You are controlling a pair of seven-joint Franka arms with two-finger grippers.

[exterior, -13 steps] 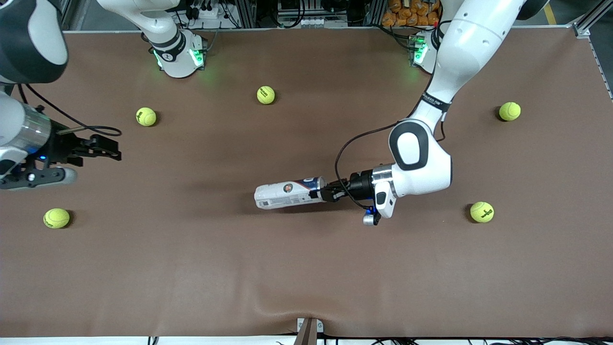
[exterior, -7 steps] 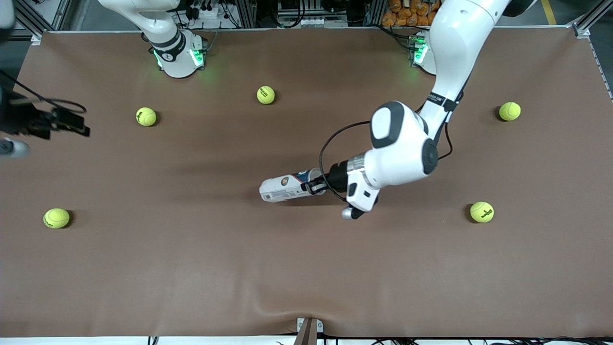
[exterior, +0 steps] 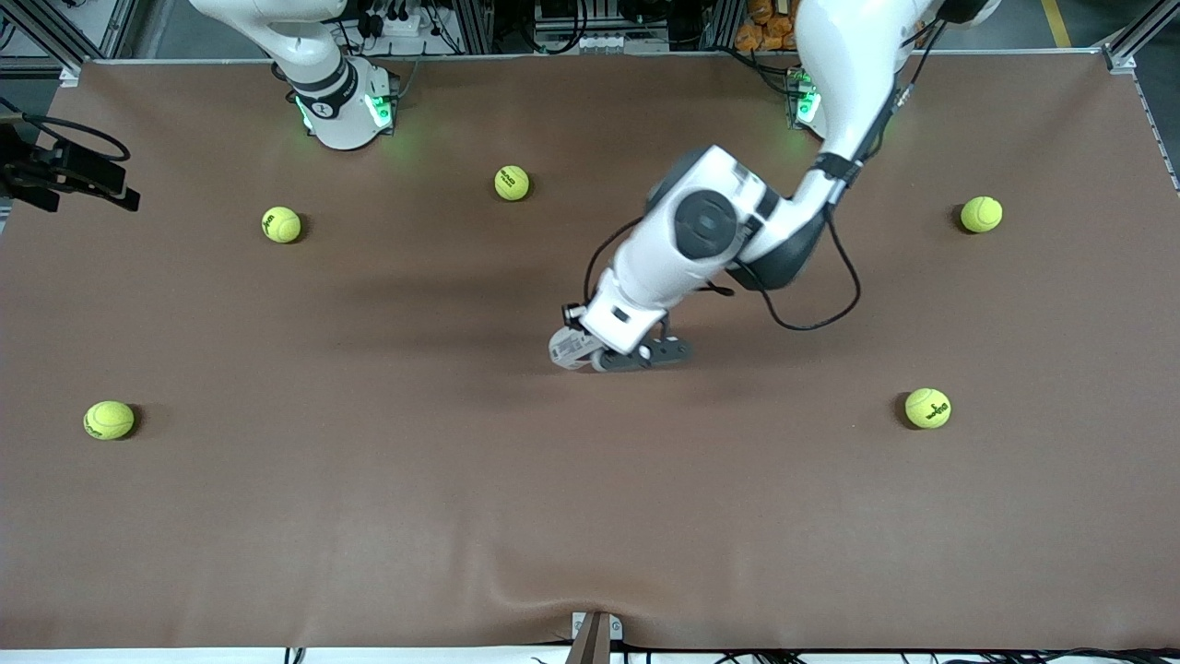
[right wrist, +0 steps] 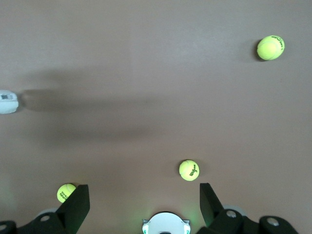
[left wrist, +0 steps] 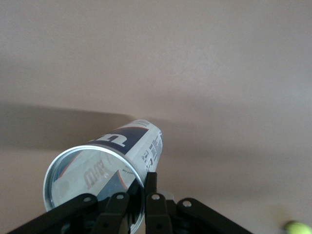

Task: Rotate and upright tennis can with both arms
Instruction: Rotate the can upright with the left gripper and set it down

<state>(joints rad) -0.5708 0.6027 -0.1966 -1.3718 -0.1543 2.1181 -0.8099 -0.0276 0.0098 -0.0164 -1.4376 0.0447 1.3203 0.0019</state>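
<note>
The tennis can (exterior: 564, 349) is near the table's middle, tipped up steeply and mostly hidden under the left wrist. In the left wrist view its white and dark-blue label (left wrist: 134, 141) points down to the mat, with the silvery rim of the open end close to the camera. My left gripper (exterior: 587, 348) is shut on that rim (left wrist: 146, 181), one finger inside the can and one outside. My right gripper (exterior: 112, 188) is open and empty, up over the table edge at the right arm's end (right wrist: 144, 201). The can shows small in the right wrist view (right wrist: 7, 102).
Several yellow-green tennis balls lie scattered on the brown mat: two near the right arm's base (exterior: 281, 224) (exterior: 512, 182), one near the left arm's base (exterior: 981, 214), and two nearer the front camera (exterior: 109, 420) (exterior: 927, 408). A fold in the mat sits at the front edge (exterior: 516, 590).
The left wrist has swung up and over the can, raising its open end from lying flat to steeply tipped. The right gripper has drawn back toward the table edge at its end.
</note>
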